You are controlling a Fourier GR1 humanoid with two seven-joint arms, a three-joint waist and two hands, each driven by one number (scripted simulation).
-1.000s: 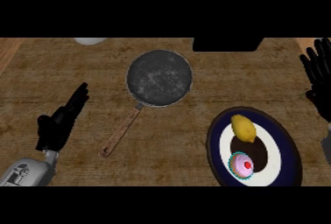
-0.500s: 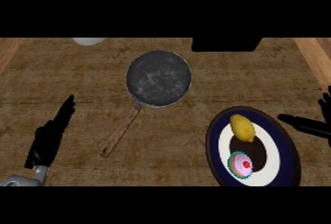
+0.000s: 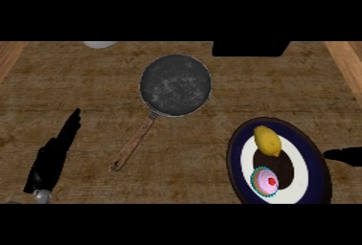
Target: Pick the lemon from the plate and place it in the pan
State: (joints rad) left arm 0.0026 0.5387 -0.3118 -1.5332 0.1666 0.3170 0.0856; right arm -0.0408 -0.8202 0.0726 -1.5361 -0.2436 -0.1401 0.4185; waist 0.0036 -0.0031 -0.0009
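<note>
Head view: the lemon [image 3: 267, 140] looks light, firm, roll-prone, best pinched across its middle; left hand [image 3: 53, 158] has fingers straight, right hand [image 3: 344, 155] unreadable.

Left hand [image 3: 51, 158] matte black, slim, grey wrist [image 3: 42, 195]; right hand [image 3: 345, 155] black

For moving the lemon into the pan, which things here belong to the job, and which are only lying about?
Belong to the job: lemon, plate, pan, right hand beside the plate.
Only lying about: pink cupcake on the plate, white object and black object at the far edge.
</note>
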